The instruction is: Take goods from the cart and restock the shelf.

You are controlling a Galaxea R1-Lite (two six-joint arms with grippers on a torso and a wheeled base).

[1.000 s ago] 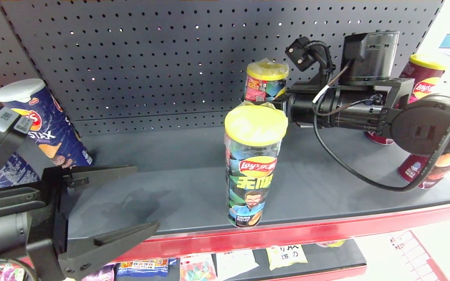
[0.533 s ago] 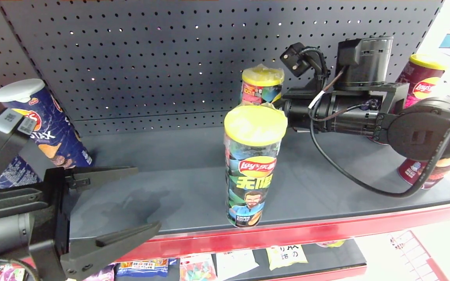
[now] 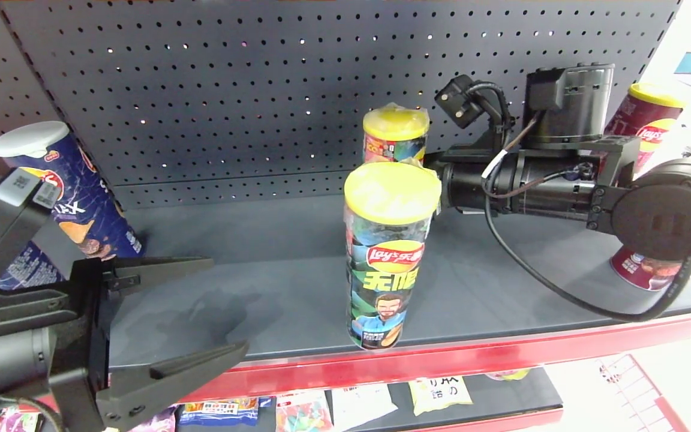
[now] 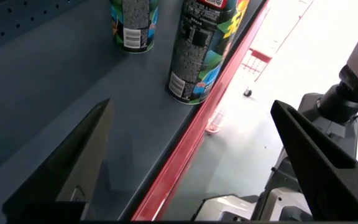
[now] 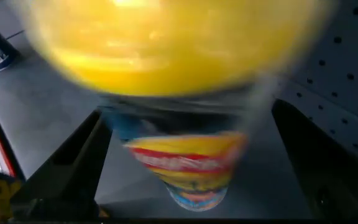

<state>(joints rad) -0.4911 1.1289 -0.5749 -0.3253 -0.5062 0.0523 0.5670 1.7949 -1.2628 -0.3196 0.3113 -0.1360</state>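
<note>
Right tool (image 5: 185, 162) has released the rear can (image 3: 394, 135), upper centre of frame behind the front can (image 3: 388, 252); it stands upright on the shelf (image 3: 249, 282), clear of that neighbour; left tool (image 3: 225, 305) spread, lower left.

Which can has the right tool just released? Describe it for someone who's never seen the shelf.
On the grey shelf backed by pegboard, two yellow-lidded cans line up mid-shelf, one behind the other. It's the rear can, close to the pegboard, just released by the right tool. Like the front can at the shelf's edge, its lid has crinkled wrap.
</note>
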